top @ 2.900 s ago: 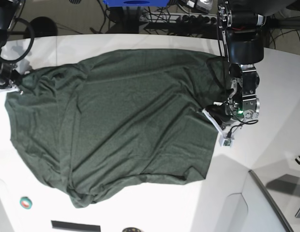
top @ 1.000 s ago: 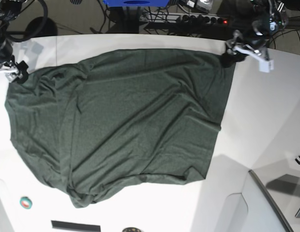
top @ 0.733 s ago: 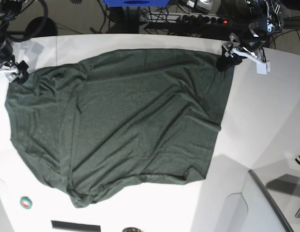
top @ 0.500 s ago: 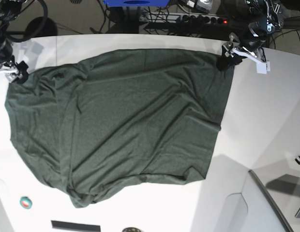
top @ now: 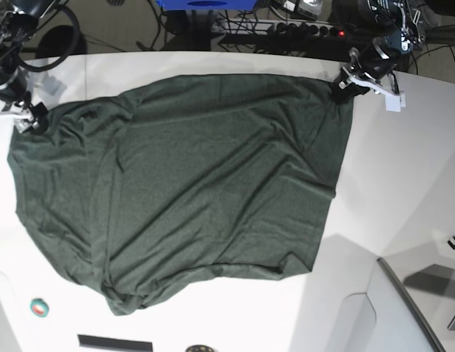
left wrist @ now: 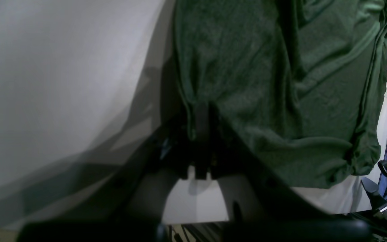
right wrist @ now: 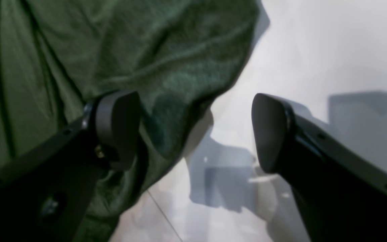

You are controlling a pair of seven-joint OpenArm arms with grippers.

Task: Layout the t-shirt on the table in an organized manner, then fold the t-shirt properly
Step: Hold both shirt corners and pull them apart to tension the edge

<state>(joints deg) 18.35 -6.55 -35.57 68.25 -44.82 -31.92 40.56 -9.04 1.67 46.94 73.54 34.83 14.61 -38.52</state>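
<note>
On the white surface [top: 403,191]: dark green t-shirt [top: 191,183] spread mostly flat, wrinkled through the middle, bunched at near-left hem; covers most of the surface centre. At far right corner of shirt in base view: left end effector [top: 346,82] clamped shut on the fabric edge; wrist view confirms cloth pinched between closed pads, shirt [left wrist: 267,84] trailing away from it. At far left corner: right end effector [right wrist: 193,131] wide open, nothing held; one pad over cloth [right wrist: 146,50], other over bare surface [right wrist: 331,50]; straddling shirt edge.

Step in hand, by judgement: layout phase, corner grabs before stretching flat. To do well: lower right end effector so edge sits deep between pads, then close; avoid catching only a thin lip, likely to slip out. Once both corners held: pull apart gently & evenly, low over surface, to take out diagonal creases w/o dragging whole shirt sideways; keep tension modest, knit stretches. Folding not yet begun.
</note>
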